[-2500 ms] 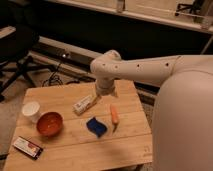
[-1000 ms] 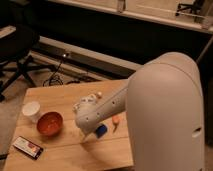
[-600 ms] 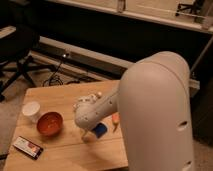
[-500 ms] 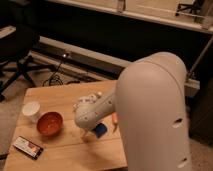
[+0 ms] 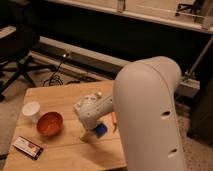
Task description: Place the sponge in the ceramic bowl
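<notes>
The dark blue sponge (image 5: 101, 130) lies on the wooden table (image 5: 55, 95), mostly hidden by my arm, with only a small patch showing. My gripper (image 5: 88, 131) hangs low over the table right at the sponge's left side, at the end of the white forearm. The orange-red ceramic bowl (image 5: 50, 123) sits to the left of the gripper, about a hand's width away, with nothing in it.
A white cup (image 5: 31, 111) stands left of the bowl. A dark packet (image 5: 27, 146) lies at the front left corner. An orange stick (image 5: 114, 118) peeks out beside my arm. My bulky white arm (image 5: 150, 115) covers the table's right side. An office chair (image 5: 17, 55) stands at the back left.
My arm has swung in over the table and come down onto the sponge, which lay in full view before. The bowl, cup and packet have stayed put.
</notes>
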Available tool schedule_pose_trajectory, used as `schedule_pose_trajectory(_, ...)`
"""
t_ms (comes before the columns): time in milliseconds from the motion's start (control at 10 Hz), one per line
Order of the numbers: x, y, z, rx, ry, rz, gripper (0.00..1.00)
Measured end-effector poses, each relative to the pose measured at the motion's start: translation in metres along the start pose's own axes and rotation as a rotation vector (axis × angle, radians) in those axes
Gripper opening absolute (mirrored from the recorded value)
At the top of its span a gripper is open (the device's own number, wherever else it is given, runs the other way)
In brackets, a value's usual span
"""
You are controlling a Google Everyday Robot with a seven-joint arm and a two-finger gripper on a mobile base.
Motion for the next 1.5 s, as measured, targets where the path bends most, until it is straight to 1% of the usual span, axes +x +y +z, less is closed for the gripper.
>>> schedule_pose_trajectory(100, -0.003, -0.008, -0.002, 0.007, -0.002, 0.001, 0.75)
schedule_pose_trajectory(300, -0.008, -0.019, -0.009, 0.008, -0.008, -0.001, 0.53)
schedule_pose_trajectory(400, -0.009, -0.018, -0.010, 0.005, -0.006, -0.010, 0.45)
schedule_pose_trajectory(500, -0.007, -0.015, -0.010, -0.004, 0.002, -0.023, 0.35)
schedule_pose_trajectory(600, -0.003, -0.006, -0.009, -0.023, 0.021, -0.045, 0.23)
schedule_pose_trajectory(800, 0.005, 0.013, -0.006, -0.060, 0.060, -0.071, 0.06)
schedule_pose_trajectory(900, 0.003, 0.023, -0.014, -0.102, 0.077, -0.044, 0.00)
schedule_pose_trajectory(1000, -0.015, 0.029, -0.030, -0.132, 0.050, -0.018, 0.00)
schedule_pose_trajectory(1100, -0.036, 0.034, -0.051, -0.161, 0.019, 0.008, 0.00)
schedule_pose_trajectory(1200, -0.062, 0.037, -0.075, -0.189, -0.025, 0.031, 0.00)
schedule_pose_trajectory(1300, -0.083, 0.041, -0.092, -0.208, -0.053, 0.037, 0.00)
schedule_pose_trajectory(1400, -0.107, 0.050, -0.108, -0.228, -0.082, 0.028, 0.00)
schedule_pose_trajectory(1500, -0.130, 0.065, -0.121, -0.249, -0.105, 0.002, 0.00)
